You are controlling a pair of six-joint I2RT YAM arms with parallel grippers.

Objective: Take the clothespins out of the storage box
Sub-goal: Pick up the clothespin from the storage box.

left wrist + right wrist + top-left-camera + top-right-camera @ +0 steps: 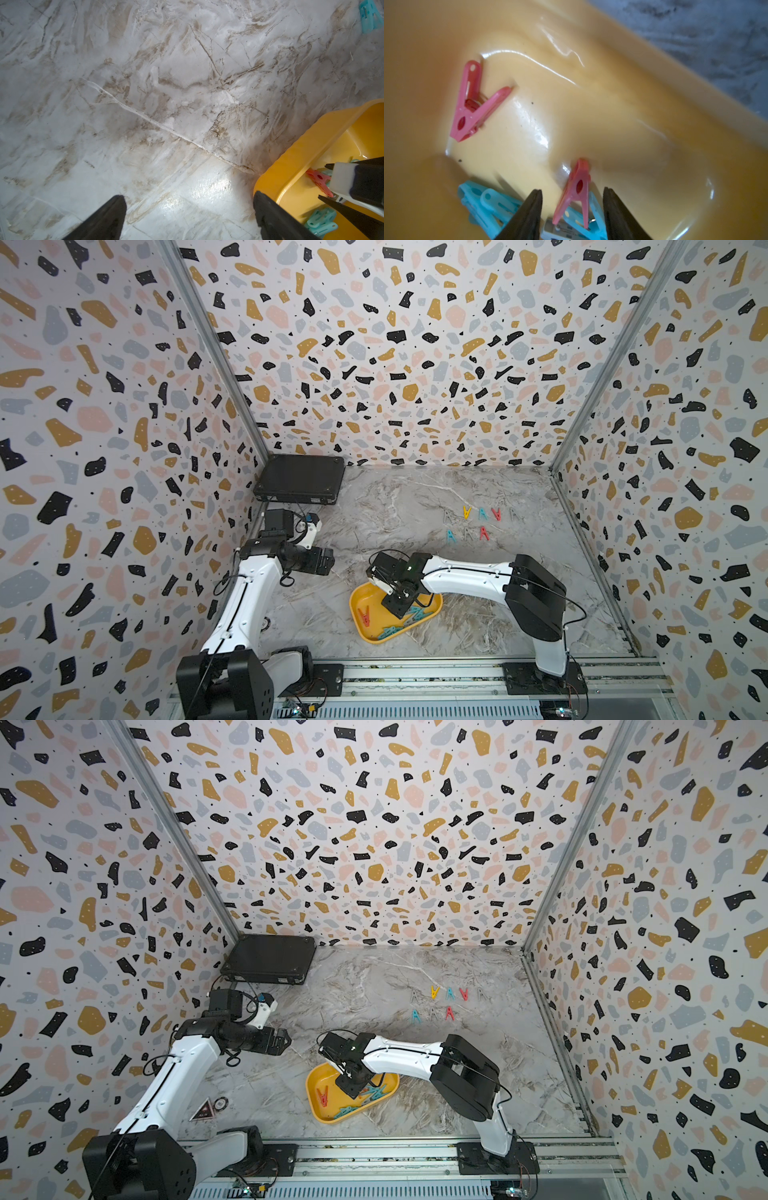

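A red pin [577, 191] lies atop teal pins [483, 205] in the yellow box [359, 595] at the bench [415, 506] front. The right gripper [572, 189] straddles it, jaws half apart, not gripping. More pins [482, 513] lie in two rows behind. The left gripper [189, 195], wide open and empty, hovers beside the box.

White arm shells [465, 578], black joints [536, 601]; left gripper [188, 194], right gripper [572, 189] black (thin cables [469, 570]).
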